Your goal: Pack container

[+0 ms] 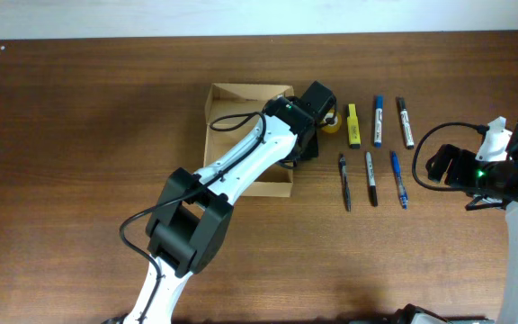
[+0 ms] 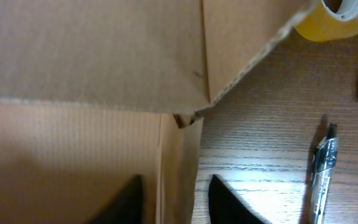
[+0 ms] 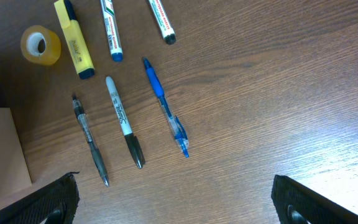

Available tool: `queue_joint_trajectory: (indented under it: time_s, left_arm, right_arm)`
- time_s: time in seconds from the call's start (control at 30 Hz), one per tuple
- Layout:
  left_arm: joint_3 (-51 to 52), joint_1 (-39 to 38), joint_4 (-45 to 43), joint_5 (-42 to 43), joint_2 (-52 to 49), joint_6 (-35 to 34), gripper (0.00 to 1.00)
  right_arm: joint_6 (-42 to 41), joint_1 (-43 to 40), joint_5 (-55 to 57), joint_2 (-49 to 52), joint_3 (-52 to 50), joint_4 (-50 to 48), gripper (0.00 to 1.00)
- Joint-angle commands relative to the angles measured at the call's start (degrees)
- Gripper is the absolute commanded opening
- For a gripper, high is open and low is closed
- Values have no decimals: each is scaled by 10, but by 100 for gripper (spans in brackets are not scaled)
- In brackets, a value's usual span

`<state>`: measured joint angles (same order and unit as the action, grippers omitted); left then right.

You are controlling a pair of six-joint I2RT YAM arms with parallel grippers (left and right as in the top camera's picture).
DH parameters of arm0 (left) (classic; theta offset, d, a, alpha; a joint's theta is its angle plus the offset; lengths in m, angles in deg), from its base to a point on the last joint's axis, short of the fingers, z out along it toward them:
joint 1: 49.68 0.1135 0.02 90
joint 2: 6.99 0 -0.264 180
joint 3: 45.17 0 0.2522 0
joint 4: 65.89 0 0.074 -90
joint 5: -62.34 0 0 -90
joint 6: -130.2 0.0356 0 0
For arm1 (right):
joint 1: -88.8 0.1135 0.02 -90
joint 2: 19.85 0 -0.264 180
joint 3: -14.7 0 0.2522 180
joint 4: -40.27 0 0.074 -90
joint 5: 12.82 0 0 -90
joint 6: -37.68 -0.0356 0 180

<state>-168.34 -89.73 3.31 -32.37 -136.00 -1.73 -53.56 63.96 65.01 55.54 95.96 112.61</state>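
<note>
1. Two grippers showed. The left gripper (image 2: 176, 200) straddled the right-hand wall of the small tan-brown cardboard box (image 1: 232, 106), with one finger on the box side and one over the wood. Its jaws stood apart, with a thin gap on each side of the card, so it was not clamped.
2. That box sat open near the middle of the dark brown wooden worktop (image 1: 79, 135), and the left arm reached across it.
3. At the right edge, the right gripper (image 3: 176, 206) hung over bare wood with its fingers spread wide, holding nothing.
4. Just beside the box's far right corner lay a roll of yellow tape (image 1: 332, 123). To its right lay a yellow highlighter (image 1: 353, 125), a blue-capped white marker (image 1: 378, 121) and a black-capped white marker (image 1: 405, 122).
5. Nearer, a second row held a black pen (image 1: 344, 182), a grey marker with a black cap (image 1: 371, 178) and a blue pen (image 1: 398, 179). These lay side by side without touching.
</note>
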Motion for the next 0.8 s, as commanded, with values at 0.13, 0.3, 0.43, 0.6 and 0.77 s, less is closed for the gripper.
queue_joint_trajectory:
  time_s: [0.13,0.3,0.43,0.6,0.77]
  left_arm:
    - [-32,2,13,4,-10,27,57]
    - [-115,2,62,-15,-10,66,59]
    - [-198,2,107,-33,-10,91,60]
    - [-322,14,220,-110,-10,123,71]
    - [-402,64,301,-133,-10,146,77]
  right_arm:
    - [3,-3,-14,1,12,-10,99]
    - [4,-3,-51,1,12,-16,99]
    - [3,-3,-64,1,12,-20,99]
    - [-29,-3,-71,1,15,-16,84]
    - [-42,23,-61,1,62,14,79]
